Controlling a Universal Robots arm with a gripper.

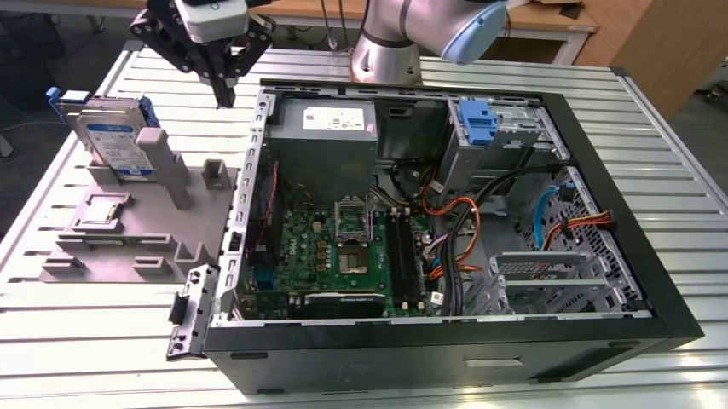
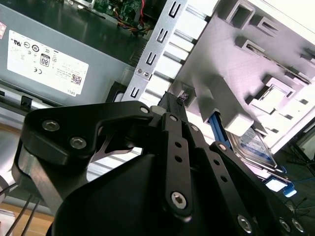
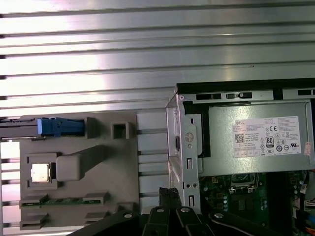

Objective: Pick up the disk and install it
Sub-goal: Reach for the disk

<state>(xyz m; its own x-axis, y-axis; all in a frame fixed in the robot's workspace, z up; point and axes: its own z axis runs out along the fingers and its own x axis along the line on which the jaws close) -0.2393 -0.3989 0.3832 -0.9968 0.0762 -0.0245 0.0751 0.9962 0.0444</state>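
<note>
The disk point(image 1: 114, 136) stands on edge in a slot at the far end of the grey fixture point(image 1: 125, 230), on the exterior view's left; it is silver with a white-and-blue label and a blue bracket around it. My gripper point(image 1: 224, 95) hangs above the gap between the fixture and the open computer case point(image 1: 455, 341), to the right of the disk and apart from it. Its fingers are shut with nothing between them. In the second wrist view the gripper point(image 2: 174, 101) points at the fixture point(image 2: 236, 64), with the disk point(image 2: 253, 145) beyond. The first wrist view shows the disk's blue edge point(image 3: 59, 127) and the gripper point(image 3: 170, 192).
The case lies open on a slatted metal table point(image 1: 660, 111), showing the motherboard point(image 1: 341, 247), cables and a grey power supply point(image 1: 324, 119). A bare blue clip point(image 1: 478, 119) sits in the drive bay at the case's far side. The robot's base point(image 1: 387, 43) stands behind the case.
</note>
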